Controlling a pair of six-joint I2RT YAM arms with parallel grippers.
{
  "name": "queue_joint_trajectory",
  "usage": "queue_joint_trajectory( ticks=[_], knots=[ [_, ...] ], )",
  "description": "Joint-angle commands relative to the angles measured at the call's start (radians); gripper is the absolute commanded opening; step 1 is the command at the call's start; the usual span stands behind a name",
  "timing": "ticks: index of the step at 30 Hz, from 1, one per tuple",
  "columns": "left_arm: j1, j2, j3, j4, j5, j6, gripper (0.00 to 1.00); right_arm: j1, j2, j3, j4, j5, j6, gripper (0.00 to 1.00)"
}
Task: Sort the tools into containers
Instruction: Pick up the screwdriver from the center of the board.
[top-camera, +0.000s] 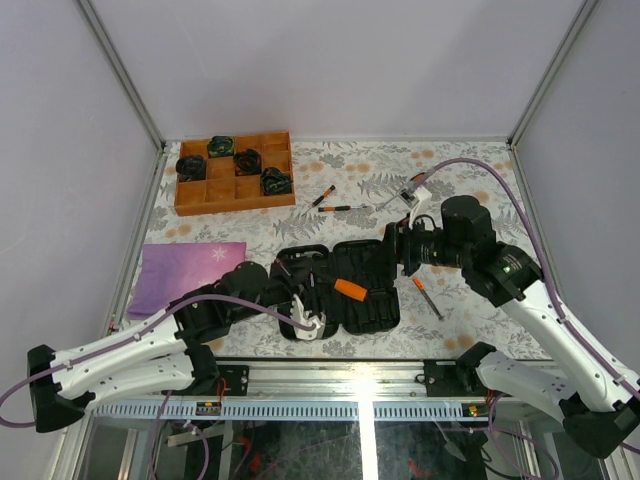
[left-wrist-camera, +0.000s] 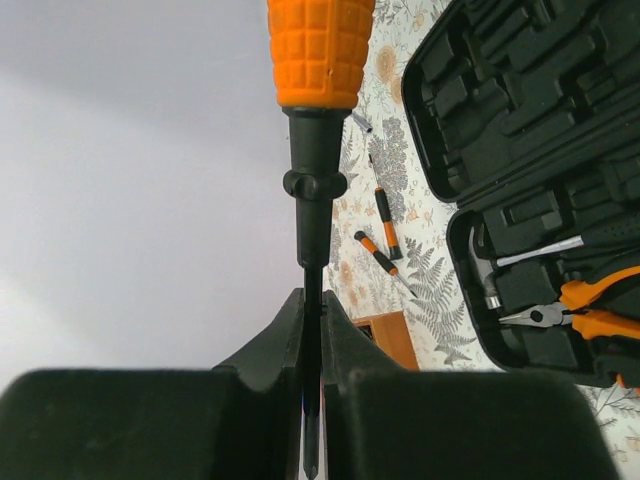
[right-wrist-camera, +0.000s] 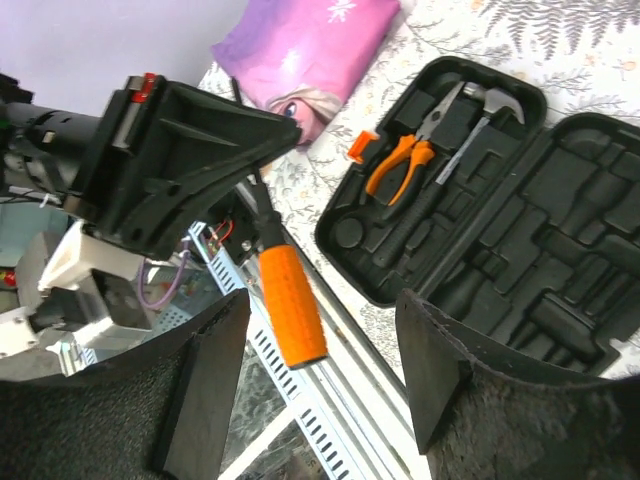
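At the near edge of the bench, the left claw (left-wrist-camera: 312, 315) is clamped tight on the thin black shaft of an orange-handled screwdriver (left-wrist-camera: 320, 50). Its smooth black fingers (left-wrist-camera: 268, 355) meet on the metal, and the fat, ribbed handle sticks out past the tips. From above, that handle shows over the middle of the open tool case (top-camera: 375, 305), a black rounded-rectangle shell of hard plastic with moulded slots. In one half lie the pliers (right-wrist-camera: 400, 165), with steel jaws and orange grips, and beside them the hammer (right-wrist-camera: 490, 100), with a bright steel head and a dark handle. The other half shows only bare slots. The right claw (right-wrist-camera: 322, 310) hangs at the case's far right corner, facing the held screwdriver, its rough-textured black pads well apart and gripping nothing. The orange handle lies ahead of the gap, apart from both pads. A purple cloth (top-camera: 185, 270) lies left of the case. One slim screwdriver (top-camera: 425, 295) rests on the leaf-patterned bench (top-camera: 480, 180) just right of the case, and two more (top-camera: 330, 202) lie beyond it. Farthest back sits a brown wooden compartment tray (top-camera: 215, 195).
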Motion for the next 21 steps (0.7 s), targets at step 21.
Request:
queue_joint_trajectory(
  ticks=[21],
  knots=[
    [-0.004,0.063,0.007,0.07,0.048,0.13,0.0,0.224,0.183,-0.089,0.109,-0.029,-0.091,0.65]
  ],
)
